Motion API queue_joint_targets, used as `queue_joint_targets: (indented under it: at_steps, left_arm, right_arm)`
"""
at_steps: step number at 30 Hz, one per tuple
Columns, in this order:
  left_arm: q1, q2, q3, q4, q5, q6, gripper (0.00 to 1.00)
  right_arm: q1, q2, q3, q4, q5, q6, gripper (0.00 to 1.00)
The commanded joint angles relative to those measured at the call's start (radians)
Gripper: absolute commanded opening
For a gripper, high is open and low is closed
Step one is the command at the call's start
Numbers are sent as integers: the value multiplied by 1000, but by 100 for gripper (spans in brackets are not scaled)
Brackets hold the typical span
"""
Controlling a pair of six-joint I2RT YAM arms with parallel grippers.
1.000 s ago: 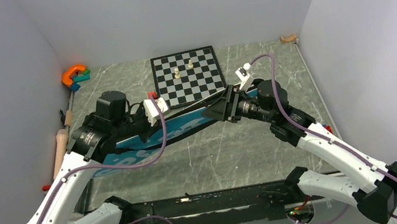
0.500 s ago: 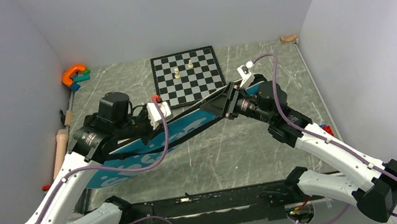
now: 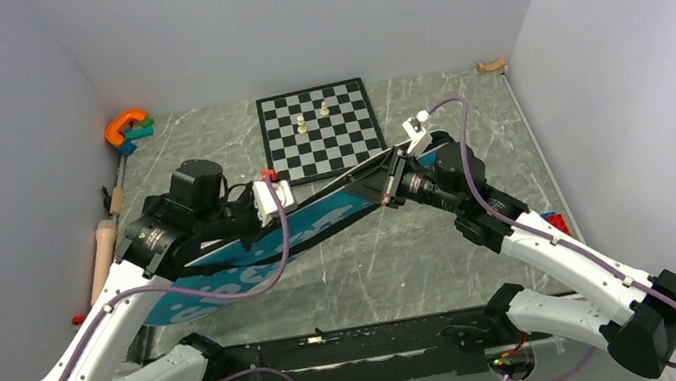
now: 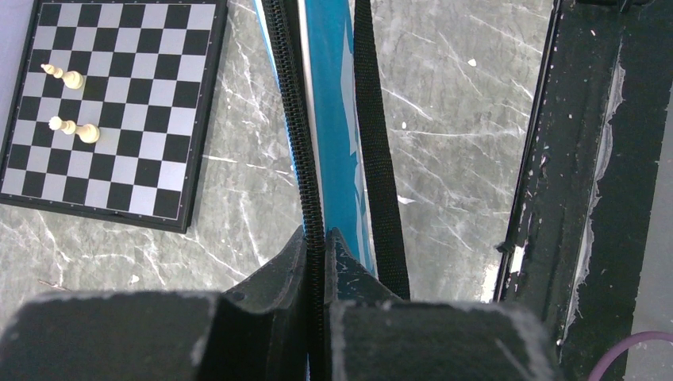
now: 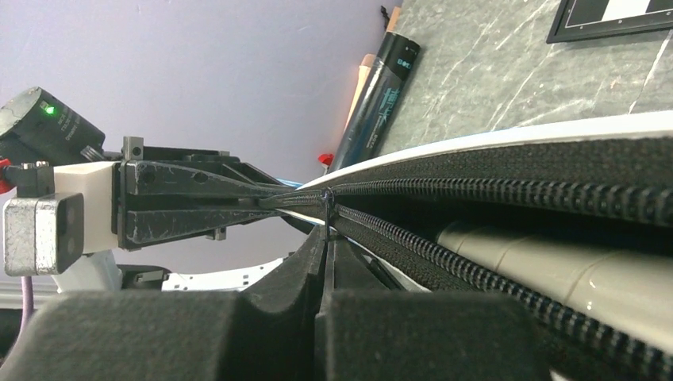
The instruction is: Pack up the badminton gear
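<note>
The blue racket-shaped "SPORT" bag (image 3: 226,280) hangs slanted between my two arms, its blue face (image 4: 329,95) and black strap facing up. My left gripper (image 3: 304,204) (image 4: 319,236) is shut on the bag's black zipper edge. My right gripper (image 3: 382,186) (image 5: 327,230) is shut at the bag's narrow end, a thin zipper pull (image 5: 327,205) pinched between its tips. Through the open zipper (image 5: 516,190) a white racket handle (image 5: 555,274) shows inside. The black lettered tube (image 5: 382,94) lies by the left wall. The shuttlecocks are out of view.
A chessboard (image 3: 320,130) (image 4: 103,103) with two pale pieces lies at the back. The orange C-shaped toy (image 3: 124,126) sits in the back-left corner. A pale wooden stick (image 3: 103,251) lies along the left wall. A red block (image 3: 553,219) lies at the right.
My right gripper has shut on the zipper pull. The bag has tilted, showing more of its blue face. The left gripper kept its hold.
</note>
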State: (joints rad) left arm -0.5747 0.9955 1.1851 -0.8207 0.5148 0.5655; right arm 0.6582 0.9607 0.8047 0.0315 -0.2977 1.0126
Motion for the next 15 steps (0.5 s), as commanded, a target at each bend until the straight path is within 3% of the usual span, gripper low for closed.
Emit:
queue_joint_targets:
  at_steps: [1, 15]
  left_arm:
    - [-16, -38, 57, 60, 52, 37, 0]
    - [-29, -35, 62, 41, 47, 53, 0]
  right_arm:
    - [3, -34, -3, 39, 20, 3, 0]
    - [-43, -170, 37, -182, 92, -77, 0]
